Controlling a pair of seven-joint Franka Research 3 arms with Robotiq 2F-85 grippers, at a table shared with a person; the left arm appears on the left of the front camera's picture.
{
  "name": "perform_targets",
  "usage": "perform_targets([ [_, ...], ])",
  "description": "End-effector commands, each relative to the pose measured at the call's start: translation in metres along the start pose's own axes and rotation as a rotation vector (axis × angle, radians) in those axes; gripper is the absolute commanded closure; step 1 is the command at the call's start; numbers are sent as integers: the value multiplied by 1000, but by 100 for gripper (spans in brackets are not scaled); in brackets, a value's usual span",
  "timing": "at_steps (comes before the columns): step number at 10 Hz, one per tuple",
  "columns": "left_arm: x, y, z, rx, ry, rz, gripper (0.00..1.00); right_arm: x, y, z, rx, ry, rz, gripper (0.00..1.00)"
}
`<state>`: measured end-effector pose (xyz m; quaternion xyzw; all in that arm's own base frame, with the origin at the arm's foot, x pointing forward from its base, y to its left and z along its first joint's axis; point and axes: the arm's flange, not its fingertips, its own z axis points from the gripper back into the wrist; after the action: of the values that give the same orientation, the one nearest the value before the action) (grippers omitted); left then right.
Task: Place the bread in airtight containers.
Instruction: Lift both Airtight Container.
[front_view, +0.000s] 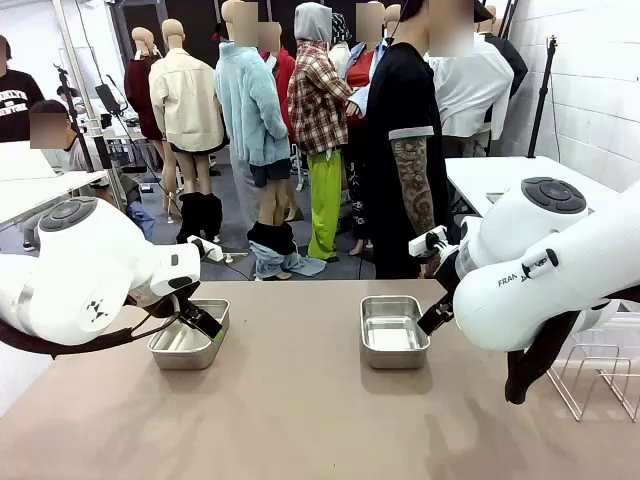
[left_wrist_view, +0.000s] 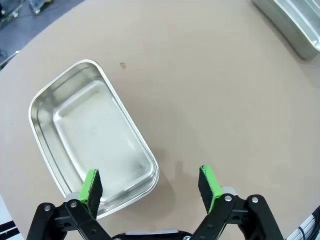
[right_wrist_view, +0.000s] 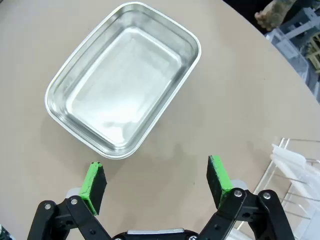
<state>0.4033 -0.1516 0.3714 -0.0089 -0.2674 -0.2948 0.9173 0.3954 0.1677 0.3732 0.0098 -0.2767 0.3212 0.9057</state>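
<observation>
Left gripper, open, over the left box edge; right gripper, open, beside the right box; both boxes bare on the counter. Best lay bread lengthwise, clear of rims.

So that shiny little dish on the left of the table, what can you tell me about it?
The steel box is a shallow rectangular pan with rounded corners and a rolled rim. It looks like polished stainless steel, and its flat bottom mirrors the light. It is empty and has no lid. It sits level on the tan table. The left gripper hangs open at its near corner, with one green pad over the rim. I cannot tell whether the pad touches it.
</observation>
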Motion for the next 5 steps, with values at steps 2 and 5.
perform_targets([
  [2,0,0,0,0,0,0,0,0,0,0,0,0,0,0],
  [5,0,0,0,0,0,0,0,0,0,0,0,0,0,0],
])
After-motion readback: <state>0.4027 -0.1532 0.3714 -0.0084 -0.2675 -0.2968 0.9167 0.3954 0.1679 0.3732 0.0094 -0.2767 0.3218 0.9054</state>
